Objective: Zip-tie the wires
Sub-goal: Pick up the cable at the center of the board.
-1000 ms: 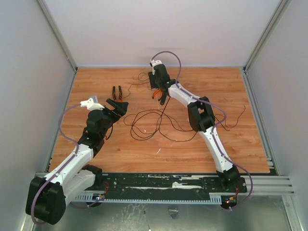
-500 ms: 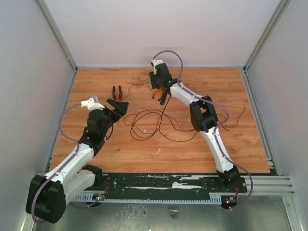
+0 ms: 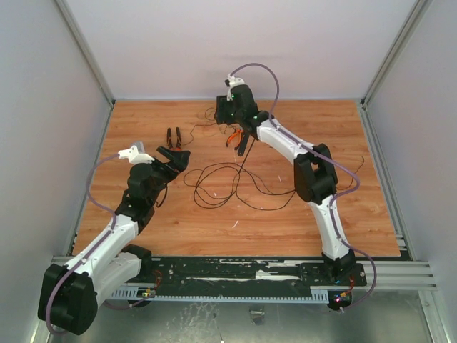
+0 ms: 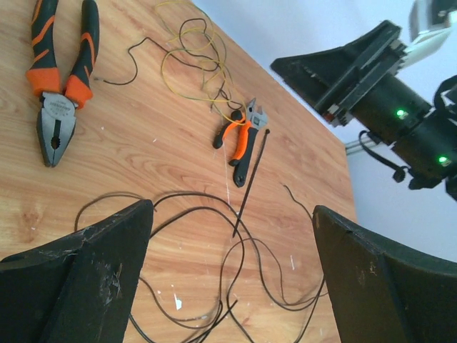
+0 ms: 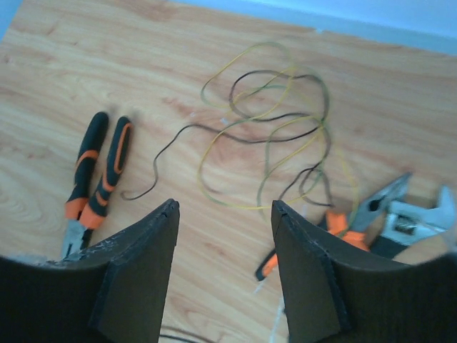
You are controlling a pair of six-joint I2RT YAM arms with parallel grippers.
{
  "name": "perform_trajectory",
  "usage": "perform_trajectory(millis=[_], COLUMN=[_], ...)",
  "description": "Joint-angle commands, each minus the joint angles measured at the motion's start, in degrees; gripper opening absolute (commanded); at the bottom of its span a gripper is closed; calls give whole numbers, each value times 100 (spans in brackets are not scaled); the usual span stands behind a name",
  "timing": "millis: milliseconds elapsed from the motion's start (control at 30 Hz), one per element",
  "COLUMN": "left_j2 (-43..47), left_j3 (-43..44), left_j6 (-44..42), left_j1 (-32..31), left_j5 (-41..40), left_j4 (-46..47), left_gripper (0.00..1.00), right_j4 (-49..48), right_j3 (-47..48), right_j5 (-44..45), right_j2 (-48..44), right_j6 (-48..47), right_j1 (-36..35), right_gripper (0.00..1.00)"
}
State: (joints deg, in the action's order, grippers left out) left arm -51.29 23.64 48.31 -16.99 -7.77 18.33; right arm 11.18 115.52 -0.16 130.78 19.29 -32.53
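Note:
The wires (image 3: 221,187) lie as long thin dark loops at mid-table, and in the left wrist view the wires (image 4: 239,246) lie just past my fingers. The zip tie (image 3: 241,161) is a straight black strip running from the small cutters down into the loops; the left wrist view shows the zip tie (image 4: 251,177) lying flat. My left gripper (image 3: 176,158) (image 4: 232,207) is open and empty, left of the loops. My right gripper (image 3: 224,118) (image 5: 225,207) hovers open and empty over the table's back, above bare wood beside a yellow-and-black wire tangle (image 5: 275,125).
Orange-handled pliers (image 3: 173,136) (image 4: 61,86) (image 5: 96,179) lie at the back left. Small orange cutters (image 3: 233,138) (image 4: 239,137) (image 5: 346,229) sit by the zip tie's far end. The yellow-black tangle (image 3: 213,114) is near the back wall. A loose wire end (image 3: 350,177) trails right.
My right arm has risen and shifted toward the back left, and its jaws have widened. The left arm, wires and zip tie have not moved.

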Motion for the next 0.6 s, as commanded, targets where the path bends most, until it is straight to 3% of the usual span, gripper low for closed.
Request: perform_trajectory(millis=[0,567], left_j2=[173,174], left_j3=[-57,-98], left_j6=[-23,-33], left_j1=[47,60], left_j5=[15,12], left_j4=[110,144], left_gripper=[98,98], right_j4=[-40,-12], right_j3=[-37,229], right_j5=[-328,-318], right_j2=[193,806], right_j6=[536,977], right_j1=[-176,-191], right_gripper=[56,58])
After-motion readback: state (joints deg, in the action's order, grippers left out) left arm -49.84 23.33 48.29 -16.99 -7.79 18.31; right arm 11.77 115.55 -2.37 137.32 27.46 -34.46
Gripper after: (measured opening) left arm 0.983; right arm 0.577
